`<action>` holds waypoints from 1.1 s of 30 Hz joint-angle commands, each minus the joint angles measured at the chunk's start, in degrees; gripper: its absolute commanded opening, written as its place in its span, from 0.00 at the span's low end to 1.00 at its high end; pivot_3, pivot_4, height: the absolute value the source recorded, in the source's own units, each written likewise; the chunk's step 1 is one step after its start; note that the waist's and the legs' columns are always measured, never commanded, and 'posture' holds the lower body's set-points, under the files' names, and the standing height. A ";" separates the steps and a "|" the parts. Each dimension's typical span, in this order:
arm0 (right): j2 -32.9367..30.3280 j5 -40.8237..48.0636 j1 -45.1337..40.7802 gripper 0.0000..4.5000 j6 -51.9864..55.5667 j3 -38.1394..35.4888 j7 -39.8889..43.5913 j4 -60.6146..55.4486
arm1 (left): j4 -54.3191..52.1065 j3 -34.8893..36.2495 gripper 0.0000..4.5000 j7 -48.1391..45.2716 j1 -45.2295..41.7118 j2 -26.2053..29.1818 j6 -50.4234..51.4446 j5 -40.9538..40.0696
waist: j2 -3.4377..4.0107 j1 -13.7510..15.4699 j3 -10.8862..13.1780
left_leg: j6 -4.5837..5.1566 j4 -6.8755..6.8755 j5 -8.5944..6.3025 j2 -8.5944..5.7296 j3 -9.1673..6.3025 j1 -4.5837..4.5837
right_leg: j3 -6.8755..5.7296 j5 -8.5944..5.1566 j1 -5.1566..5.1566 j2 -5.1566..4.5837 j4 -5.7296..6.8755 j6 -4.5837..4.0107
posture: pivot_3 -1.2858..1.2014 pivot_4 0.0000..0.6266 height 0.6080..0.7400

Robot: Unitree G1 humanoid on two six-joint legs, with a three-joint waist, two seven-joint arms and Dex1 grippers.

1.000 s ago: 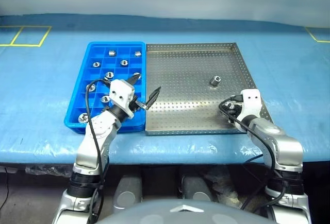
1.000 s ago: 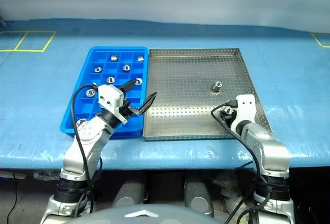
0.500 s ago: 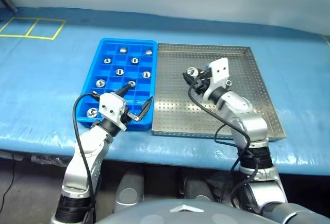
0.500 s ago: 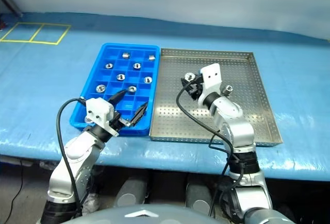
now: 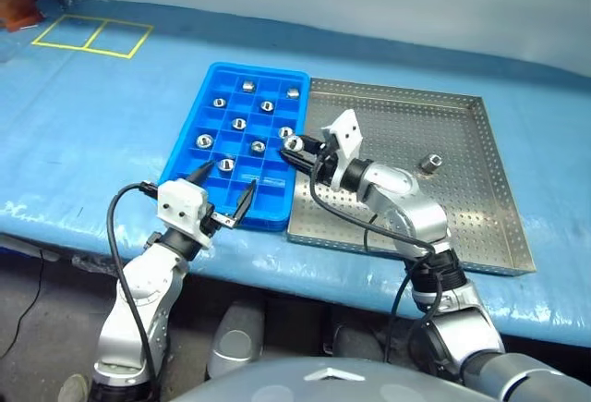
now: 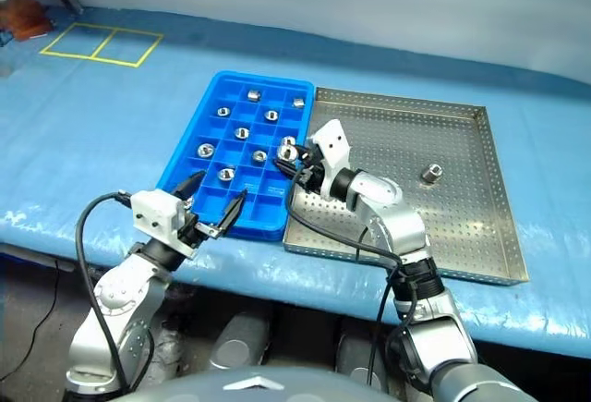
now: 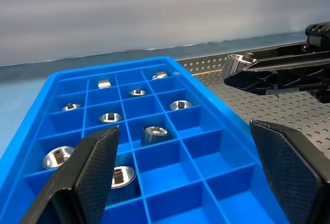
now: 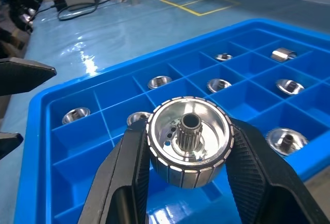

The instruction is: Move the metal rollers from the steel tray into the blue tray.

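Note:
My right gripper is shut on a metal roller, a shiny knurled cylinder with a central hole. It holds the roller just above the right-hand compartments of the blue tray. Several rollers lie in separate compartments of that tray. One roller stands alone on the perforated floor of the steel tray, toward its right side. My left gripper is open and holds nothing. It hovers at the blue tray's near edge, pointing over the tray toward the right gripper.
The two trays sit side by side, touching, on a table under a blue cover. Yellow tape squares mark the cover at the far left. The table's front edge runs just below the trays. A grey wall stands behind.
The view has swung left. My right gripper carried the roller from the steel tray's near right corner, up and leftward to the blue tray. My left gripper drew back slightly.

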 commanded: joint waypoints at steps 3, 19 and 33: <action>0.42 -0.65 -1.94 0.38 -2.62 1.80 2.68 1.65 | -5.56 1.04 0.98 1.18 2.55 -0.06 -0.75 -0.01 | 0.00 2.92 0.01 | -0.01 -0.02 0.00 0.00 0.02 -0.01 | -0.01 -0.01 -0.03 0.00 -0.02 0.00 | 0.76 0.24 1.00; -3.12 -3.05 -1.03 0.38 -1.06 5.20 6.89 2.97 | -6.11 1.80 0.98 2.58 4.02 0.25 -0.77 0.12 | -0.02 17.90 0.00 | -0.41 -0.05 0.05 0.03 0.14 -0.90 | -0.12 0.02 -1.05 0.00 -0.01 0.07 | 0.76 0.24 1.00; -9.50 -1.22 1.34 0.38 1.40 1.73 8.12 -2.39 | -3.33 0.34 0.98 0.30 -0.61 0.66 -0.32 -0.48 | -0.04 21.15 -0.02 | -0.58 -0.05 0.06 0.06 0.20 -1.16 | -0.22 0.02 -1.57 -0.01 0.03 0.08 | 0.72 0.24 1.00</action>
